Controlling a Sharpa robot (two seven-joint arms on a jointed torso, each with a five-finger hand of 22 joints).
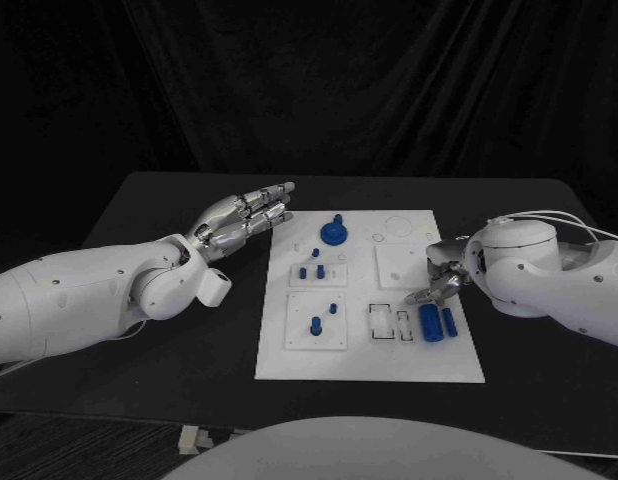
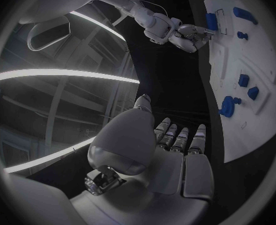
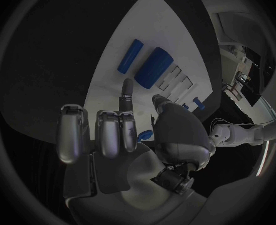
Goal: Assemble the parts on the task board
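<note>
Nearest the head camera, the white task board (image 1: pixel 368 345) is seen with two blue cylinders (image 1: pixel 438 322) lying loose by its right edge. The right hand (image 1: pixel 440 285) is poised just above them, one finger extended, nothing held. The left hand (image 1: pixel 244 220) is kept flat and empty beside the board. A careless touch could probably roll the cylinders off the board.

A black table (image 1: pixel 151 200) stands in front of a dark curtain (image 1: pixel 367 80) with long folds. The curtain fills the back, from 9 o'clock over to 3 o'clock. Under the table, at 7 o'clock, some grey floor (image 1: pixel 64 450) shows. In the left wrist view, long bright light strips (image 2: pixel 63 75) glow up above.
</note>
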